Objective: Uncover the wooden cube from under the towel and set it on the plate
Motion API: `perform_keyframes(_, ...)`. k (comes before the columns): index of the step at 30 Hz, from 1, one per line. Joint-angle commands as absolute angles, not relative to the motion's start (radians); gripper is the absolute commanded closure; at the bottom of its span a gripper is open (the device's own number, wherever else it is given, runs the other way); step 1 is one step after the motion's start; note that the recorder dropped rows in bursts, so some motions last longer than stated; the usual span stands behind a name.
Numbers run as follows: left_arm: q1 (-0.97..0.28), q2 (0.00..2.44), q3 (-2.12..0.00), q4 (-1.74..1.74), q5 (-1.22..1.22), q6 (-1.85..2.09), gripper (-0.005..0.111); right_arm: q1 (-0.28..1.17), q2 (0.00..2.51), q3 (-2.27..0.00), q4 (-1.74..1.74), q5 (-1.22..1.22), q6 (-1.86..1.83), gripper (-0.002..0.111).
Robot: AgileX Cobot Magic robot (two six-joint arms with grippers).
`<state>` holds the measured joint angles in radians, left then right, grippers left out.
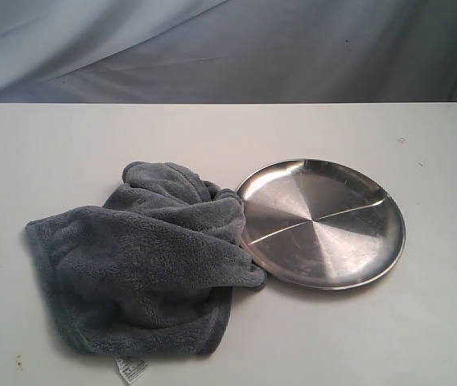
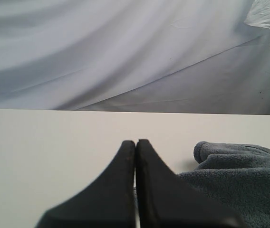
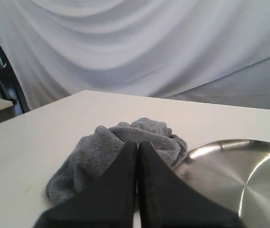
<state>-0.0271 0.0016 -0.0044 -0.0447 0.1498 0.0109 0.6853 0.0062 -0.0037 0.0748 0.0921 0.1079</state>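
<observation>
Bunched towel [image 1: 144, 261] beside plate [image 1: 321, 223] on surface [image 1: 51, 145].
Its edge seems to touch the rim; left end effector [image 2: 135, 142] and right end effector [image 3: 138, 143] pinched together, empty.

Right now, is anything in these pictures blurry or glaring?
Exterior view: the plate shows bright glare streaks. Left wrist view: the left gripper is blurred up close, the towel sharper. Right wrist view: the right gripper looks equally soft, the plate glinting.

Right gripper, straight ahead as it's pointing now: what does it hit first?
Probably the towel: the right gripper, jaws shut, aims at its bunched heap. The plate lies beside that line. Depth unclear.
</observation>
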Motion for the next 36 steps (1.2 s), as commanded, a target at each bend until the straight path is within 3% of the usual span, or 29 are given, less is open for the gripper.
perform_keyframes(1,-0.028,0.0,0.0,-0.044,0.146,0.009,0.105,0.687,0.0,0.0,0.165,0.036,0.11,0.108)
perform_keyframes(6,-0.028,0.0,0.0,-0.044,0.146,0.009,0.105,0.687,0.0,0.0,0.328,0.006,0.114,0.108)
perform_keyframes(13,-0.028,0.0,0.0,-0.044,0.146,0.009,0.105,0.687,0.0,0.0,0.325,-0.245,0.07,0.108)
perform_keyframes(21,-0.028,0.0,0.0,-0.044,0.146,0.01,0.105,0.687,0.005,-0.196,0.347,-0.175,-0.244,0.108)
perform_keyframes(36,-0.028,0.0,0.0,-0.044,0.146,0.009,0.105,0.687,0.574,-0.519,0.347,-0.053,-0.364,0.108)
